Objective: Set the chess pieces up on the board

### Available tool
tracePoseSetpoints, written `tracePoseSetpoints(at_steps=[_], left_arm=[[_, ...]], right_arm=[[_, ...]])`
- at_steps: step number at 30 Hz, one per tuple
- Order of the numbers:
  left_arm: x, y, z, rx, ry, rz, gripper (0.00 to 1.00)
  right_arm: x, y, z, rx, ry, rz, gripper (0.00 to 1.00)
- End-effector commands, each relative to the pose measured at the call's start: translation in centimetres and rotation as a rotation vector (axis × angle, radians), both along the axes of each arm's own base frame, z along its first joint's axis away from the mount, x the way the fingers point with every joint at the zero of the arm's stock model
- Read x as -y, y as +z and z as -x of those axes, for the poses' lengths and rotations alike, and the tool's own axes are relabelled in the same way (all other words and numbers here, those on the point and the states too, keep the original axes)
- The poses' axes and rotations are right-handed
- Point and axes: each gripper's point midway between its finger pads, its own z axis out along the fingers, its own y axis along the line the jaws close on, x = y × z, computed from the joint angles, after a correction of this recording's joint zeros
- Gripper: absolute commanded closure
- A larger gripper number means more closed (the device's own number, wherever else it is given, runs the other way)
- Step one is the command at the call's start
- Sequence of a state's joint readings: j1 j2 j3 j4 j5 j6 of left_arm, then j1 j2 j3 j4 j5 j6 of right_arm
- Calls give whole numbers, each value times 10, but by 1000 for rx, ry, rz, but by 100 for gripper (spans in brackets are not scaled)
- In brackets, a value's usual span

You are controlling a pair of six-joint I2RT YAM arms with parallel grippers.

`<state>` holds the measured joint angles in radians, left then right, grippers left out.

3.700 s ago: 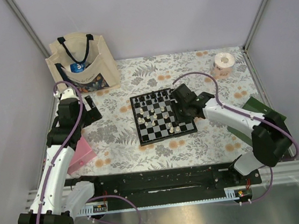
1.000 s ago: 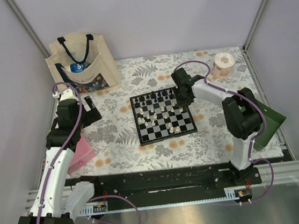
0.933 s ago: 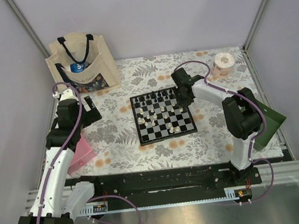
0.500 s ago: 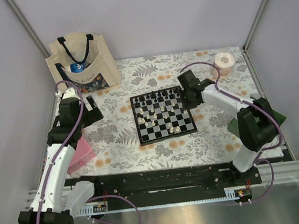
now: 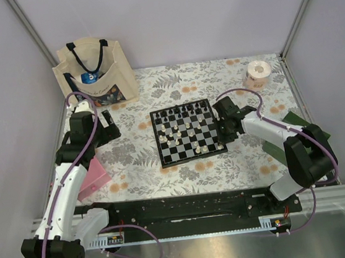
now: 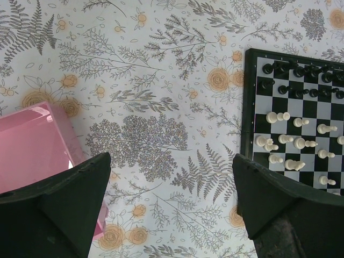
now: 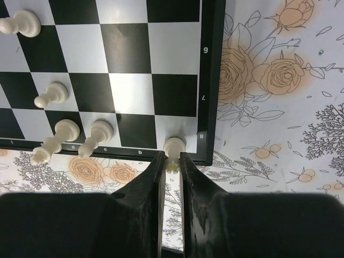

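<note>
The board [image 5: 156,137] lies mid-table on the flowered cloth, with black chess pieces [image 5: 180,111] along its far rows and white ones [image 5: 176,135] scattered over the middle. My right gripper [image 5: 222,141] is at the board's near right corner. In the right wrist view it [image 7: 171,158] is shut on a white rook [image 7: 174,145] whose base sits over the corner square. Other white pieces [image 7: 64,131] stand to the rook's left. My left gripper [image 6: 171,161] hangs open over bare cloth left of the board [image 6: 247,107], holding nothing.
A pink box [image 6: 37,140] lies by my left finger. A tote bag [image 5: 94,72] stands at the back left. A tape roll [image 5: 257,72] sits at the back right and a dark green object [image 5: 296,121] at the right edge.
My right gripper has travelled a short way down the board's right side to the near right corner, and has closed. The left arm has barely moved.
</note>
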<state>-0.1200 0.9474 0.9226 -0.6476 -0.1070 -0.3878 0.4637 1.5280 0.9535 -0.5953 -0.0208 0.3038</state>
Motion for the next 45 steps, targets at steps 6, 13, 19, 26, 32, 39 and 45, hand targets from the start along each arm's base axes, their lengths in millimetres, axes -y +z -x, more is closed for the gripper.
tracePoseSetpoints(at_steps=[6,13,19,26,32,39,45], left_arm=[[3,15,-10,62,-16,10,1],[2,16,-10,65,-15,11,1],[3,14,-9,60,-18,9,1],[2,17,-8,69,-15,9,1],[2,17,-8,72,-16,8,1],[8,17,-5,73,-61,15,1],[12,18,-4,74,-85,26,1]], right_arm=[[-7,13,-15,63,-26,-36,100],[-4,10,-19,77,-33,1,100],[-5,2,-13,56,-18,4,91],[-7,5,-14,62,-13,-4,73],[-6,17,-17,84,-8,0,62],[-17,53,-30,166,15,-57,50],[-34,74,-53,227,32,-111,47]])
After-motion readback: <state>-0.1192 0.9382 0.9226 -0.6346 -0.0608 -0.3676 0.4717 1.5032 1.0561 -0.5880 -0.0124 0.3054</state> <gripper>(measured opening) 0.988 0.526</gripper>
